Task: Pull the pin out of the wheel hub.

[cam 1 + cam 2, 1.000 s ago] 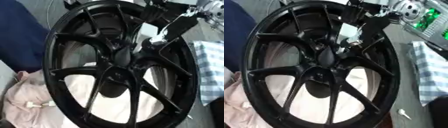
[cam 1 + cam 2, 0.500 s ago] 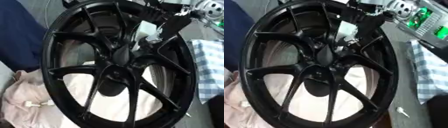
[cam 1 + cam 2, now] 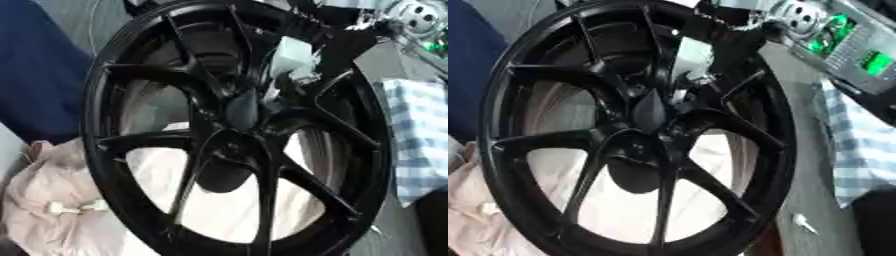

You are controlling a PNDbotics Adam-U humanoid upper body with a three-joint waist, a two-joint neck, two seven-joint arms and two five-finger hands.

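Nearest me: a pale pink cloth [image 3: 48, 200] bunched at lower left, partly under the rim.

Filling my view: a black alloy wheel [image 3: 140, 200], spokes meeting at the wheel hub [image 3: 647, 116].

At the hub: my right hand [image 3: 293, 60], black with a whitish panel, reaching down from the upper right; its fingers blur into the spokes, so I cannot tell its grip. I cannot make out the pin.

Right: a blue-checked cloth [image 3: 859, 145].

Far right: my right arm with green lights [image 3: 850, 40].
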